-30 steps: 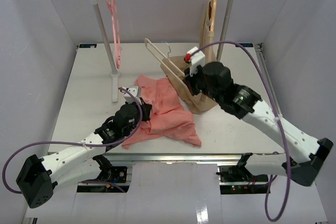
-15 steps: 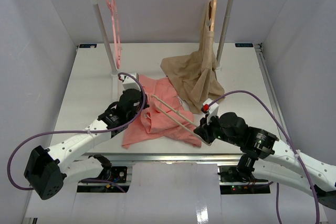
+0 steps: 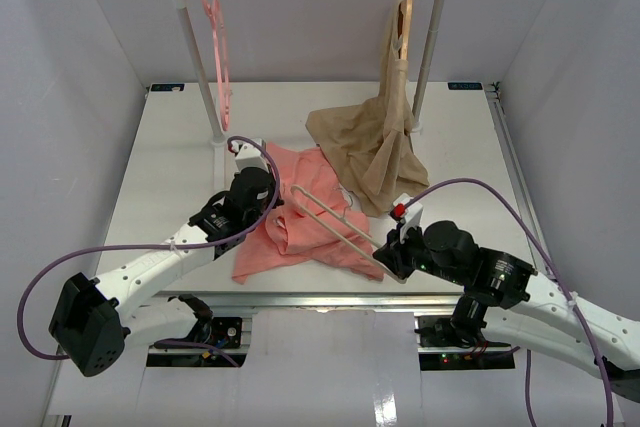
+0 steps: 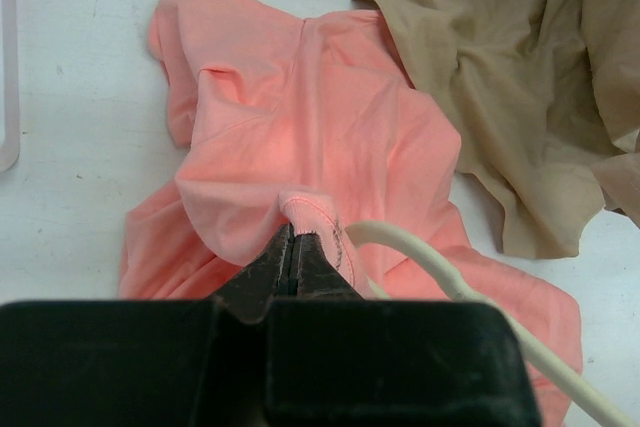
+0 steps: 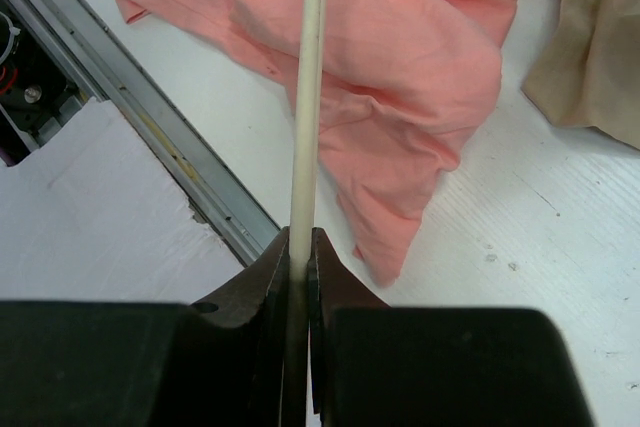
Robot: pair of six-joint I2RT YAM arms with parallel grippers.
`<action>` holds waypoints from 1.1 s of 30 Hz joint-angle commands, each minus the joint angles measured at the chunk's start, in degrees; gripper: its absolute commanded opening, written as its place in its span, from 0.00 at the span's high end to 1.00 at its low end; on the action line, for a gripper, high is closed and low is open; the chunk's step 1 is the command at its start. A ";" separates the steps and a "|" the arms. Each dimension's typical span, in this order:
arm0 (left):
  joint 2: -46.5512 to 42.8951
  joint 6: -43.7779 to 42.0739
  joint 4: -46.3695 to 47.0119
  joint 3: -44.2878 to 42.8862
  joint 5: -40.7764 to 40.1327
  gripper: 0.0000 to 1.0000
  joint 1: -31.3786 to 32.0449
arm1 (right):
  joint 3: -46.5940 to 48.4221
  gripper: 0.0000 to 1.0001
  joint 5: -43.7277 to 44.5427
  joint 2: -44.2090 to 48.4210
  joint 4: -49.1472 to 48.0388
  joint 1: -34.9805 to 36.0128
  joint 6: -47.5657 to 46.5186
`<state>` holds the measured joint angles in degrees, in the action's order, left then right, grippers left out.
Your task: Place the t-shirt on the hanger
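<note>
Fabric first: at left, our left gripper [image 4: 298, 239] has its jaws pressed flat together on a raised fold of the soft salmon-pink short-sleeved t-shirt [image 4: 300, 137]. The shirt lies crumpled on the white table [image 3: 170, 167] between the two arms, nearer the left one. Just right of that pinched fold sits the rounded end of the thin cream-white triangular hanger [image 3: 330, 219]. Its long axis runs diagonally across the shirt, from beside the left claw down toward the table's near edge. There our right gripper [image 5: 298, 237] is clamped tight on the hanger's rod.

We judge the coming move turns on this: the hanger's end lies beside the held fold, not inside it, and wants steering left into an opening. Whether that fold is neck or hem, we cannot tell. A loose beige garment [image 3: 365, 142] hangs at far right.
</note>
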<state>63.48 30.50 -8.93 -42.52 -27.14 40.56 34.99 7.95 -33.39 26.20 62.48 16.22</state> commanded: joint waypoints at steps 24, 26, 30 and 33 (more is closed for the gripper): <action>0.50 2.18 -3.67 -5.99 -3.91 1.00 -1.64 | 2.23 0.92 -11.42 -1.34 -4.21 0.52 -0.22; 0.43 2.13 -3.83 -5.92 -3.98 1.00 -1.71 | 1.97 0.92 -8.03 -1.50 -3.56 0.45 -0.22; 0.03 2.16 -3.96 -5.67 -3.95 1.00 -1.77 | 2.06 0.92 -1.24 -2.45 -0.96 0.45 -0.10; -0.03 2.11 -4.15 -5.55 -3.97 1.00 -1.71 | 2.51 0.92 3.00 -2.88 0.93 0.45 0.11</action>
<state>64.42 32.40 -12.49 -46.35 -29.89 39.09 36.64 3.09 -36.00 27.06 62.72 16.72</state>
